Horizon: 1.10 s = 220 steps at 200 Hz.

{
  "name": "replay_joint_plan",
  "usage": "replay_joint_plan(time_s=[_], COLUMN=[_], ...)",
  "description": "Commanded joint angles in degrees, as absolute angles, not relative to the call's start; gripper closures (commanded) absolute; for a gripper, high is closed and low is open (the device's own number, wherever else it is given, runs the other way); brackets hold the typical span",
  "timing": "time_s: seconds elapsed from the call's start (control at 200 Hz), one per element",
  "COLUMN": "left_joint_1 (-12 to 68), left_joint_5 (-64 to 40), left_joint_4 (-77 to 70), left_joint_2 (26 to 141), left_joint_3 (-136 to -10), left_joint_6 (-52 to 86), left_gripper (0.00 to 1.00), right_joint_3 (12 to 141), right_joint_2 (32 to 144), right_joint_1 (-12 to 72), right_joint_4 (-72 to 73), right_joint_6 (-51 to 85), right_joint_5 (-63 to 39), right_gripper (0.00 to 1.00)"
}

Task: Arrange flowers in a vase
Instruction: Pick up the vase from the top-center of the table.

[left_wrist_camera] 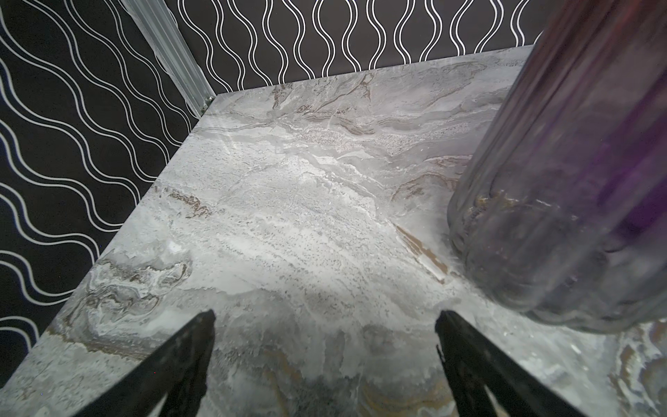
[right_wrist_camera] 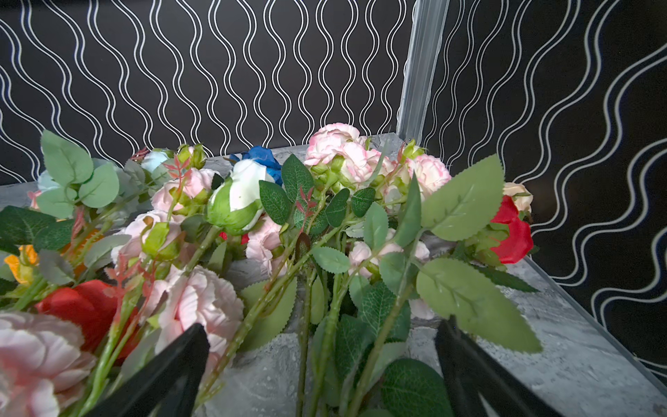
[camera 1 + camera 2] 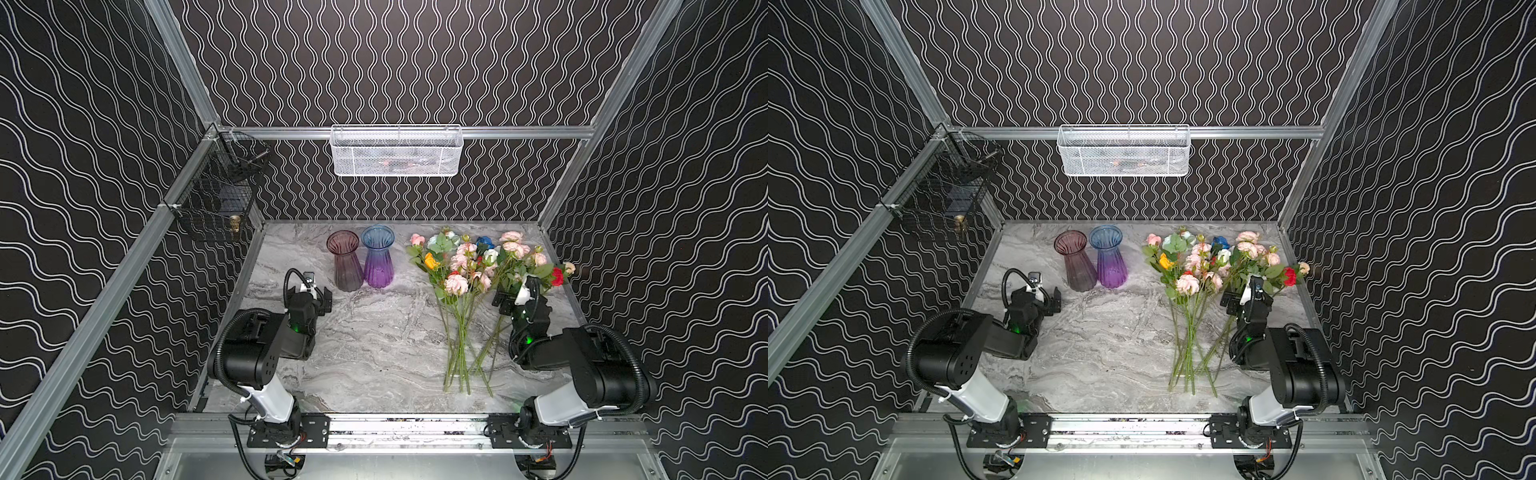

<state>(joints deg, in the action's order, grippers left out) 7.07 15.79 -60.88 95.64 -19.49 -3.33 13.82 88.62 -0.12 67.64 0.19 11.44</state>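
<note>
Flowers lay in a loose heap flat on the tabletop, right of the blue-purple vase, near it but apart. Blooms pointed to the back wall, stems fanned toward the arm bases. Stems crossed too much to count, and several blooms were half hidden under leaves and other blooms.

Mauve vase stood upright just left of the blue-purple vase; whether they touched could not be told.

Left tool was released, jaws wide, with only tabletop between them. It sat left of the blue-purple vase and nearer the arm bases, just beside the mauve vase. In the left wrist view the mauve vase was blurred and cut off by the frame edge, with purple showing through its glass.

Right tool was released too, jaws wide, low over the side of the heap farthest from the blue-purple vase. Green stems and leaves ran between the jaws, nothing clamped. Both fingertips showed in front of the leaves and blooms, but contact could not be told.

White mesh basket hung on the back wall above the blue-purple vase, with something pinkish inside, too blurred to name. Black wire basket hung up and left of that vase, holding a small brass-coloured item that was unclear.
</note>
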Motion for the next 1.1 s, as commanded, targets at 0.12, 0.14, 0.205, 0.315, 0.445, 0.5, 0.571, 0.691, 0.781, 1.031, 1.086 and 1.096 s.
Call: replay_joint_plan(time_s=[0.12,0.14,0.205,0.315,0.445,0.5,0.571,0.691,0.781,1.031,1.086,1.096], left_joint_1=[7.5,8.1,9.6,10.4,12.6,13.8,14.5,14.6,15.3,15.7,15.7,15.7], left_joint_5=[19.5,20.3,22.9,24.1,27.2,28.1,29.8,30.2,29.2,24.2,23.3,23.2], left_joint_4=[-67.7,-66.5,-61.3,-51.8,-44.0,-39.9,-35.2,-24.2,-12.9,-3.1,-0.2,0.3], left_joint_2=[90.5,89.4,84.9,78.9,71.3,67.3,62.8,58.3,56.5,48.5,47.1,47.0], left_joint_3=[-15.0,-15.2,-16.3,-19.1,-19.7,-20.3,-21.1,-25.1,-30.4,-34.1,-35.1,-35.3], left_joint_6=[-3.6,-4.1,-4.8,-5.0,-4.2,-2.8,0.1,5.9,10.4,16.8,18.0,18.0], left_gripper=[0.01,0.01,0.01,0.01,0.01,0.01,0.01,0.01,0.01,0.01,0.01,0.01], right_joint_3=[14.7,15.7,19.7,22.3,26.4,30.9,36.1,42.9,46.4,51.5,51.2,51.3], right_joint_2=[83.3,82.2,79.6,77.3,74.9,74.3,74.4,72.8,71.6,72.8,72.9,72.9], right_joint_1=[1.1,1.4,2.9,5.8,8.9,10.7,12.6,13.0,13.0,11.3,11.2,11.2], right_joint_4=[65.2,62.6,52.6,49.6,42.9,34.8,27.0,15.8,9.4,-3.0,-1.6,-1.8], right_joint_6=[-0.7,-0.8,-1.2,-3.7,-3.8,-3.0,-1.5,5.2,10.1,22.8,20.6,20.6], right_joint_5=[16.1,16.6,18.3,21.3,19.7,21.3,23.9,24.8,24.9,28.0,24.2,23.7], right_gripper=[0.01,0.01,0.01,0.01,0.01,0.01,0.01,0.01,0.01,0.01,0.01,0.01])
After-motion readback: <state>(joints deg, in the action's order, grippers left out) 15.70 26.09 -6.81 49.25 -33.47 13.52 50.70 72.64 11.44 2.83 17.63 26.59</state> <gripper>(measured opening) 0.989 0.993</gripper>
